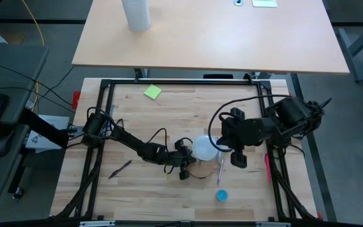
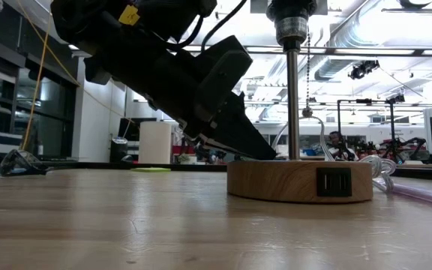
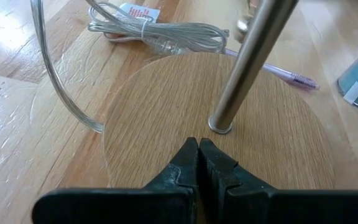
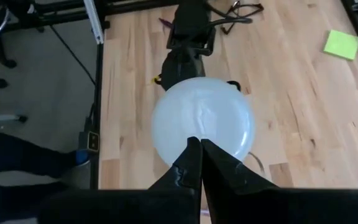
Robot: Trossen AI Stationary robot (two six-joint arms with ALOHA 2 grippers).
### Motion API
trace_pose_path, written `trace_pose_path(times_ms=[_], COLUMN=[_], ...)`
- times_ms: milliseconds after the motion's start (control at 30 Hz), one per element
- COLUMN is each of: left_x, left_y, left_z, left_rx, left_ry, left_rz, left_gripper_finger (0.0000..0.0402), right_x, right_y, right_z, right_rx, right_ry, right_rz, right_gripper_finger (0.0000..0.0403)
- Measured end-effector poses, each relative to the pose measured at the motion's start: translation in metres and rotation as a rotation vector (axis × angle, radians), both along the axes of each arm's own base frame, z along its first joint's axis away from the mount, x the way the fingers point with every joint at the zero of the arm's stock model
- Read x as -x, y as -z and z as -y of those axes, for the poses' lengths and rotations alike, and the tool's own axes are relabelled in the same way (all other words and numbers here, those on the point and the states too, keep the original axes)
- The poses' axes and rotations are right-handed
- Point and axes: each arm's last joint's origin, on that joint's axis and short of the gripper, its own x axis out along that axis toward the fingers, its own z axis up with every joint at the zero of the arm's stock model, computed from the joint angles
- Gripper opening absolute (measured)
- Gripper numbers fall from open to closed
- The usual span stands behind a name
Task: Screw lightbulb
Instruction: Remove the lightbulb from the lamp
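Right wrist view: the right gripper [image 4: 199,147] hovers closed and empty directly above the lightbulb [image 4: 202,122], a smooth frosted globe upright on the lamp's metal post [image 3: 247,65] toward the table's front edge. The left gripper [image 3: 199,149], also closed, presses the round wooden base [image 3: 166,99].

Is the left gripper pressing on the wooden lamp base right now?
Touching. Left wrist view shows the shut left gripper resting on the wooden base.
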Motion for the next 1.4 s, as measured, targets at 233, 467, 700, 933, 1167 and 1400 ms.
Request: trace_pose_path(times_ms=[233,467,700,933,1167,1400], left_x=[-0.0001,-0.0002,-0.0001,0.0,0.0001,0.0], left_y=[-0.0001,-0.0003,-0.0002,0.0,0.0001,0.0], left_z=[0.0,0.0,0.0,0.0,0.0,0.0], left_rx=[0.016,0.016,0.016,0.016,0.015,0.014], left_ry=[-0.011,-0.011,-0.011,-0.011,-0.011,-0.011], left_rz=[0.003,0.005,0.004,0.002,0.001,0.001], left_gripper_finger=[0.0,0.0,0.0,0.0,0.0,0.0], right_x=[-0.0003,-0.0004,-0.0004,-0.0004,-0.0005,-0.0005], right_y=[0.0002,0.0003,0.0003,0.0003,0.0002,0.0002], right_z=[-0.0001,-0.0002,-0.0003,0.0,0.0004,0.0004], right_rx=[0.01,0.004,0.004,0.008,0.018,0.018], right_ry=[-0.014,-0.009,-0.01,-0.004,0.003,0.003], right_rz=[-0.001,-0.002,-0.002,0.0,0.004,0.004], right_gripper_finger=[0.0,0.0,0.0,0.0,0.0,0.0])
